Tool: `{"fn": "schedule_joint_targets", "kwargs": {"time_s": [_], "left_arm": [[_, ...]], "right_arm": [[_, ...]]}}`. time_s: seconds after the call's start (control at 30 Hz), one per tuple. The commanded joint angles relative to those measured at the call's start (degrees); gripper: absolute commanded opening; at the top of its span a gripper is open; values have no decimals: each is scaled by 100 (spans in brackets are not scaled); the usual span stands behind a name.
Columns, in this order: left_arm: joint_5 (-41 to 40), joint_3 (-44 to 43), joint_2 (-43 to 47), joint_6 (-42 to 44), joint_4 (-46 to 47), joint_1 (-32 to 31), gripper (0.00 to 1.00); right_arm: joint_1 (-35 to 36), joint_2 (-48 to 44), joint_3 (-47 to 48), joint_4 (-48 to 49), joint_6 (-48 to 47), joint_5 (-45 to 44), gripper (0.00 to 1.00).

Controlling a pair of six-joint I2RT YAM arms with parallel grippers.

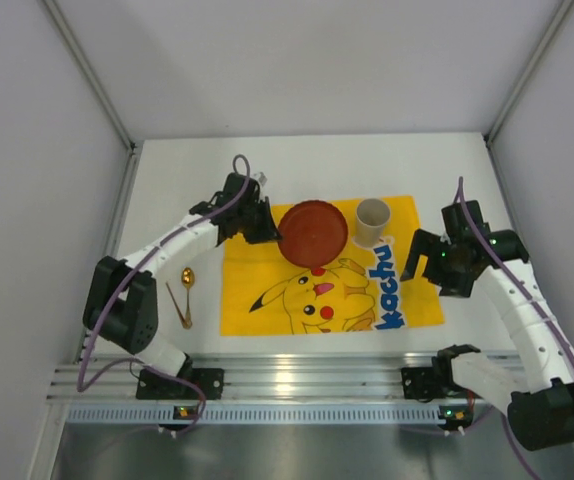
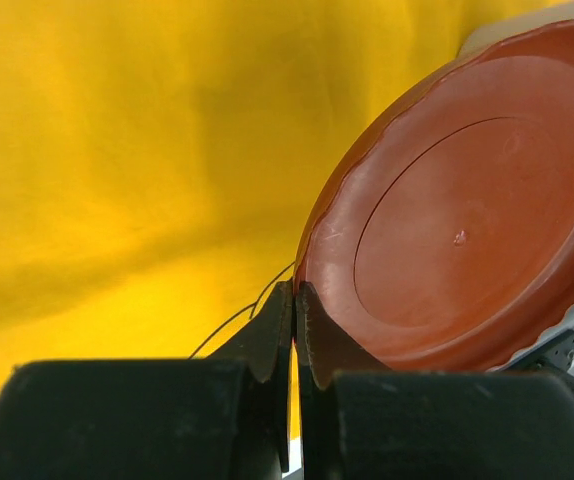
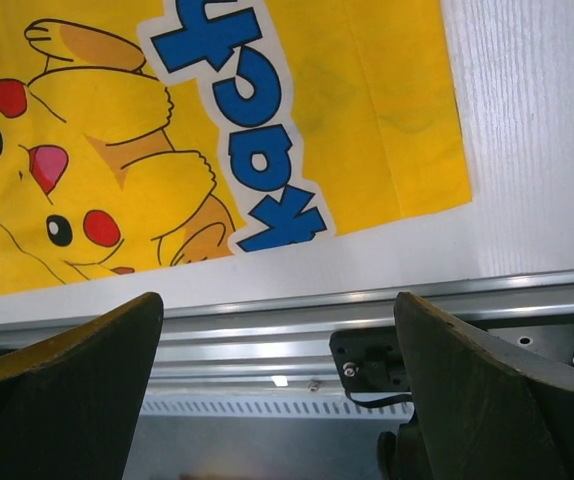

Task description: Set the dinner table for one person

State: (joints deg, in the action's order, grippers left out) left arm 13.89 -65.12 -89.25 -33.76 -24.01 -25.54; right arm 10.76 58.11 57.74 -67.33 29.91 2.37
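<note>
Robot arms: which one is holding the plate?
The left gripper: its jaws are shut on the rim of the red plate. The right gripper is open and holds nothing.

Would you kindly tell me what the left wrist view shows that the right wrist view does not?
Only the left wrist: the red plate, its rim pinched by the shut left gripper. Only the right wrist: the open right gripper, Pikachu's face, blue lettering. Both: the yellow cloth, the white dinner table and its aluminium rail.
</note>
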Motion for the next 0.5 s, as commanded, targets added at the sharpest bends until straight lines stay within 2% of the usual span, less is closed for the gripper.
{"fn": "schedule_joint_targets", "kwargs": {"time_s": [0.0, 0.2, 0.47], "left_arm": [[-53, -106, -398, -280, 449, -337, 0], [-333, -246, -953, -386, 450, -1048, 0], [-940, -211, -1393, -614, -130, -1094, 0]], "right_arm": [[93, -203, -60, 62, -117, -26, 100], [92, -335, -96, -34, -205, -149, 100], [92, -441, -157, -96, -310, -211, 100]]}}
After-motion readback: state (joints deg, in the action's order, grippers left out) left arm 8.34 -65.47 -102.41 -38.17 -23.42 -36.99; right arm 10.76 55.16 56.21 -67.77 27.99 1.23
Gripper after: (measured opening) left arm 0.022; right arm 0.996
